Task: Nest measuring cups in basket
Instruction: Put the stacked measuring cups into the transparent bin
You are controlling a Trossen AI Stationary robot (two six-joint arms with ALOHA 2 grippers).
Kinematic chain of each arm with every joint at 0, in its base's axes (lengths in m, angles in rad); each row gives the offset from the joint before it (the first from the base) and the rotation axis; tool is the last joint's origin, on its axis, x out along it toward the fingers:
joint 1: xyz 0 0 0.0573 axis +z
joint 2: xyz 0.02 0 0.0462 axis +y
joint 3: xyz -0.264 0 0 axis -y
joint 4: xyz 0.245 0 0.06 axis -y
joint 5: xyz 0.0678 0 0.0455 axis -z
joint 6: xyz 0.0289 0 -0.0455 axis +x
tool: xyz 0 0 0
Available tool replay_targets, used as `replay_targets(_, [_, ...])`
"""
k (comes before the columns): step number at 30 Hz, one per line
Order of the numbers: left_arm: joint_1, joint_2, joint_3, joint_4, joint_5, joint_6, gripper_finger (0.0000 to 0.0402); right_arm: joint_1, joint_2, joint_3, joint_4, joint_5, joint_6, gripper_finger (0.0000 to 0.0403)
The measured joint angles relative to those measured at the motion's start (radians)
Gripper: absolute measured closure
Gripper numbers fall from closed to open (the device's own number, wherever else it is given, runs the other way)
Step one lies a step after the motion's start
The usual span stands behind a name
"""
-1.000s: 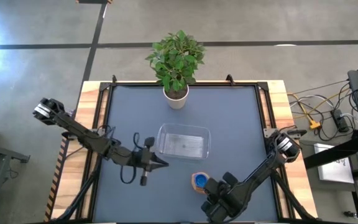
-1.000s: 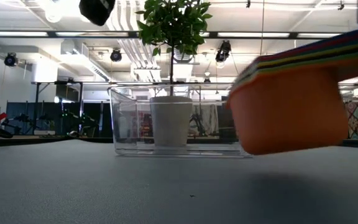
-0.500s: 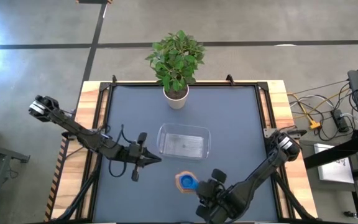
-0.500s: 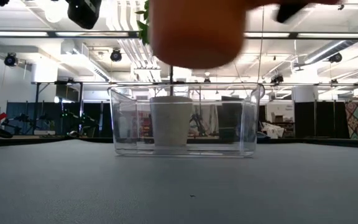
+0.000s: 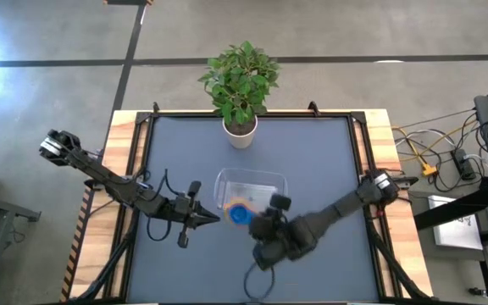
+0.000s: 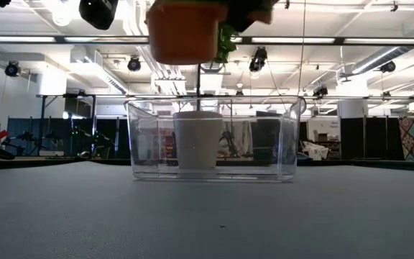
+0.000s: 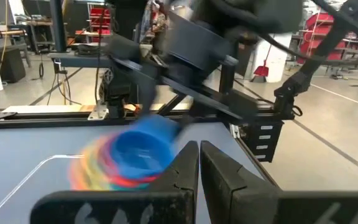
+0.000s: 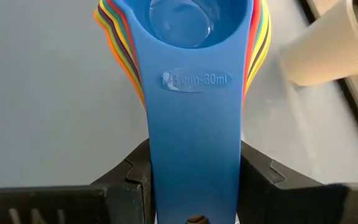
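The measuring cups are nested in one stack (image 5: pixel 240 212), blue innermost, orange outermost (image 6: pixel 182 32), with coloured rims between (image 8: pixel 114 31). My right gripper (image 5: pixel 254 220) is shut on the stack and holds it in the air over the near-left corner of the basket (image 5: pixel 278 182). The basket is a clear tray that rests by its flat bottom on the table (image 6: pixel 142 137). My left gripper (image 5: pixel 214 218) is shut and empty. It hovers just left of the stack, which shows blurred in the left wrist view (image 7: pixel 132 152). My right gripper pinches the stacked handles (image 8: pixel 194 124) of the cups between its two fingers (image 8: pixel 129 180), one on each side edge. The fingers lie along the handles and slant down from the table's near-right side. The stack is lifted clear above the basket, bowls upright, blue handle on top.
A leafy plant in a white pot (image 5: pixel 240 131) stands at the table's far edge, behind the basket. Wooden rails (image 5: pixel 125 152) border the dark table top. Bare table lies to the left, right and near side of the basket.
My right gripper has carried the cup stack up from the table's near right and toward the far left, ending over the basket's near-left corner. The stack stayed nested in the hold. My left gripper has drawn back slightly toward the left edge.
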State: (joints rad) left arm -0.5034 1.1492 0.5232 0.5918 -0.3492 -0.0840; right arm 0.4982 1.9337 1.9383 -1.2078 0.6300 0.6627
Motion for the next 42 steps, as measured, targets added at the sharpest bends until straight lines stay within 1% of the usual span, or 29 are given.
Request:
replay_targets(7, [0.0, 0.0, 0.0, -0.01, 0.001, 0.013, 0.0402, -0.122, -0.103, -0.072, 0.023, -0.063, -0.131, 0.0268])
replay_targets(9, [0.0, 0.0, 0.0, -0.011, 0.001, 0.021, 0.0402, -0.149, -0.13, -0.118, 0.07, -0.086, -0.179, 0.0268])
replay_targets(15, [0.0, 0.0, 0.0, -0.01, 0.001, 0.026, 0.0402, -0.211, -0.233, -0.34, 0.304, -0.185, -0.294, 0.0268])
replay_targets(18, [0.0, 0.0, 0.0, -0.009, 0.001, 0.029, 0.0402, -0.244, -0.301, -0.481, 0.463, -0.243, -0.348, 0.0268])
replay_targets(21, [0.0, 0.0, 0.0, -0.009, 0.001, 0.029, 0.0402, -0.28, -0.374, -0.609, 0.632, -0.327, -0.394, 0.0268])
replay_targets(24, [0.002, 0.0, 0.0, -0.008, 0.001, 0.032, 0.0402, -0.318, -0.42, -0.701, 0.697, -0.363, -0.403, 0.0268])
replay_targets(28, [0.003, 0.0, 0.0, -0.008, 0.001, 0.041, 0.0402, -0.364, -0.426, -0.786, 0.733, -0.373, -0.411, 0.0268])
replay_targets(33, [0.01, -0.001, 0.0, -0.008, -0.007, 0.053, 0.0402, -0.408, -0.39, -0.873, 0.889, -0.472, -0.443, 0.0268])
replay_targets(38, [0.011, -0.001, -0.002, -0.009, -0.008, 0.05, 0.0402, -0.429, -0.334, -0.886, 0.907, -0.475, -0.455, 0.0269])
replay_targets(42, [0.017, -0.001, -0.003, -0.009, -0.009, 0.05, 0.0402, -0.431, -0.289, -0.865, 0.906, -0.502, -0.465, 0.0269])
